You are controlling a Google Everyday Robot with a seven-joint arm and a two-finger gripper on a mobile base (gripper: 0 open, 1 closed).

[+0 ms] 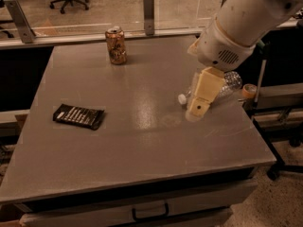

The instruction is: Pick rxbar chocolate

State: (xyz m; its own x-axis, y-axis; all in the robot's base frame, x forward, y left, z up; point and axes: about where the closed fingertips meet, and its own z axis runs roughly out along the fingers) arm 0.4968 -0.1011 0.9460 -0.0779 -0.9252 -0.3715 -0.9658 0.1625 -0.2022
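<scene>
The rxbar chocolate [78, 116] is a flat black wrapper with white lettering. It lies on the left part of the grey table [142, 145]. My gripper [196, 109] is cream-coloured and hangs from the big white arm over the right half of the table, pointing down, well above the surface. It is far to the right of the bar and holds nothing that I can see. It stands in front of a clear water bottle [232, 82] lying on its side and hides most of it.
An orange-brown drink can [116, 45] stands upright at the table's back edge. A glass barrier with metal posts [148, 6] runs behind the table. A small orange roll [248, 91] sits just off the right edge. A drawer handle [149, 212] is below the front edge.
</scene>
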